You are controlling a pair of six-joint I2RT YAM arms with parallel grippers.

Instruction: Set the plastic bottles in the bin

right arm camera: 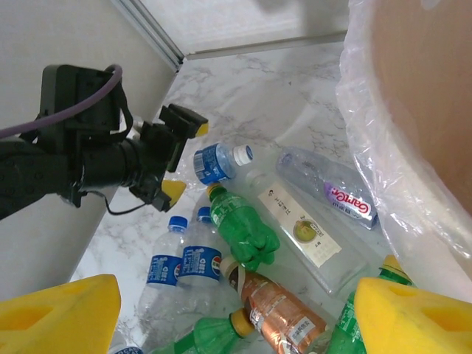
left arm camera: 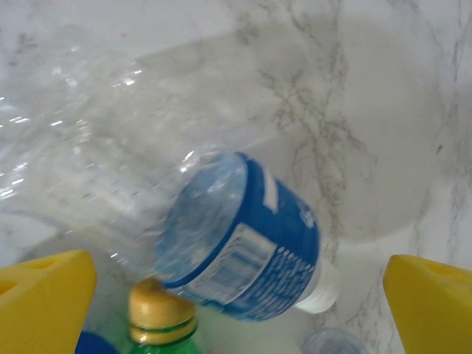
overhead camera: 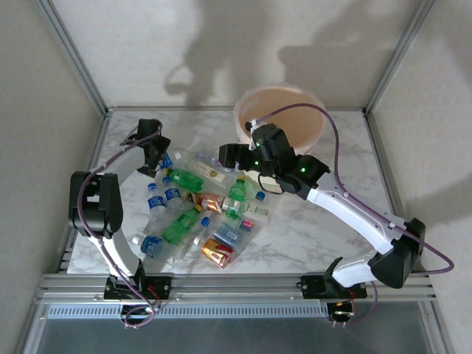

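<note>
Lying on the white marbled surface: about a dozen small plastic bottles, green, clear with blue caps, and copper-labelled, heaped left of centre.
Round pale peach bin with thin pinkish liner: upright at the far edge, just beyond the heap.
Left pincer: yellow fingers spread wide, low over the heap's far-left end. A clear, blue-labelled, white-capped bottle lies between them, probably untouched, though the close view leaves that unsure.
Right pincer: fingers apart, gripping nothing, hovering above the heap's far side, just beside the bin's liner.
</note>
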